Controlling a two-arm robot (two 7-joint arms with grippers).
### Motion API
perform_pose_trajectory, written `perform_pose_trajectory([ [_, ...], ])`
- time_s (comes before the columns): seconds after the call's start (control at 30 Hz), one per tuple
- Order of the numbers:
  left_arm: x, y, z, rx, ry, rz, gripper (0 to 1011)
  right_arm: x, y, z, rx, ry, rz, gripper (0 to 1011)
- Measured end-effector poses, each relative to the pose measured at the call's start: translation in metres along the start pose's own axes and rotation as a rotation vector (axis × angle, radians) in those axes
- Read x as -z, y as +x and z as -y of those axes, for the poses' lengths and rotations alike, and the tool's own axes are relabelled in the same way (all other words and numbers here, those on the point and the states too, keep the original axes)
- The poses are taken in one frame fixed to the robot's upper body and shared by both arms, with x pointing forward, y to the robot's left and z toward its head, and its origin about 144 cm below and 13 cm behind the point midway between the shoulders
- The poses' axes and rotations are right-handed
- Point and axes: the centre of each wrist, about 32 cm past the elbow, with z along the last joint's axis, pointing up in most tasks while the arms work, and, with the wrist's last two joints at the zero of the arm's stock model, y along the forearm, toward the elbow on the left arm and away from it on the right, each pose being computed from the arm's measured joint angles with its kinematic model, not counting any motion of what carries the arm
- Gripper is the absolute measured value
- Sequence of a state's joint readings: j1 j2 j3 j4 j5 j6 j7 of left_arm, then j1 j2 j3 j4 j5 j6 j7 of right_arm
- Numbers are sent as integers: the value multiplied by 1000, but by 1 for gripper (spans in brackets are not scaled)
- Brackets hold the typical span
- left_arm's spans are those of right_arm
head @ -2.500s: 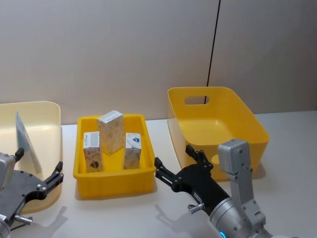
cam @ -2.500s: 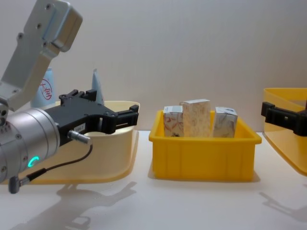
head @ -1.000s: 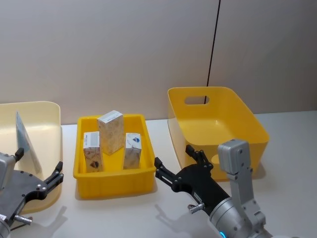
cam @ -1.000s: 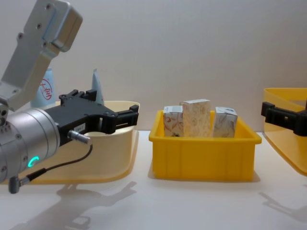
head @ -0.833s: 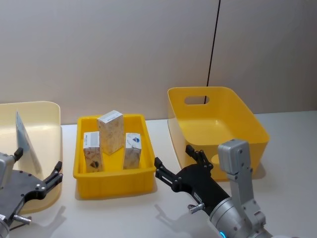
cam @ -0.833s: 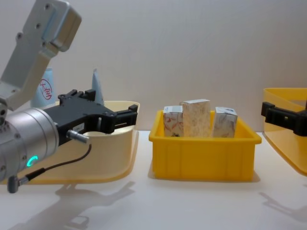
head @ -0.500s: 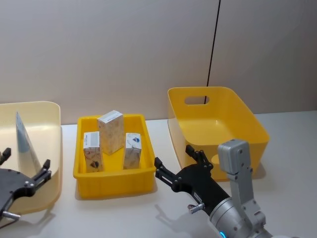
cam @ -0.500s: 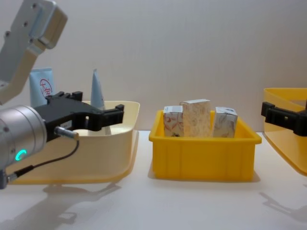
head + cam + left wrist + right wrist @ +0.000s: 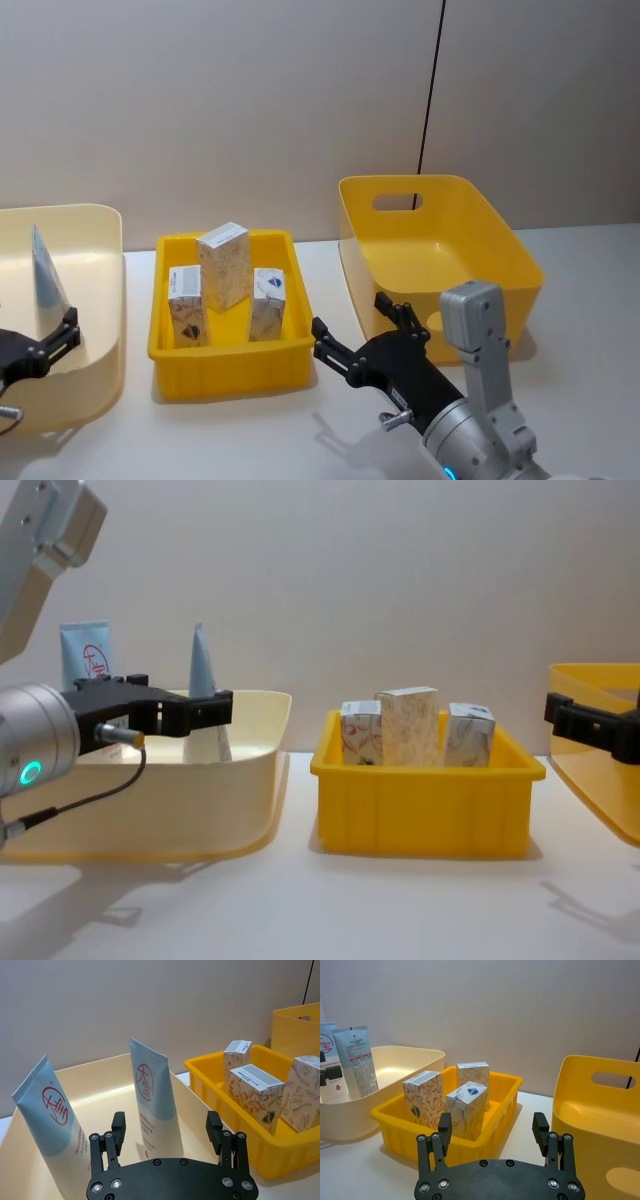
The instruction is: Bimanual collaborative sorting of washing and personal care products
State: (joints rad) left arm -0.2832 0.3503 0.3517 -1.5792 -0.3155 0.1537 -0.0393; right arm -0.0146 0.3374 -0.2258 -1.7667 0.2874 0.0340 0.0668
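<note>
Left gripper (image 9: 166,1122) has moved left, spread wide, facing a pale-blue tube (image 9: 150,1091)

The left gripper (image 9: 166,1121) and the right gripper (image 9: 492,1122) are showing matte black fingers on black palm plates (image 9: 495,1179) studded with silver screws. Each silver-grey cylindrical wrist (image 9: 35,752) is carrying a pale grey boxy housing (image 9: 473,318). A teal ring light (image 9: 30,773) is glowing on the left wrist, where a thin black cable (image 9: 100,792) is looping from a metal plug (image 9: 120,738).
</note>
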Motion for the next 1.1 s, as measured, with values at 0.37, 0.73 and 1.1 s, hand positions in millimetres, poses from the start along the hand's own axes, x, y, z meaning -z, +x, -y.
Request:
perform_pose_trajectory([
  [0.37,-7,1,14,27,22,-65,1003,0,0,0,0,0,0,1001],
  [0.73,-13,-2,29,25,40,-71,1003,0,0,0,0,0,0,1001],
  [1.1,-16,-5,42,6,51,-56,1003,0,0,0,0,0,0,1001],
])
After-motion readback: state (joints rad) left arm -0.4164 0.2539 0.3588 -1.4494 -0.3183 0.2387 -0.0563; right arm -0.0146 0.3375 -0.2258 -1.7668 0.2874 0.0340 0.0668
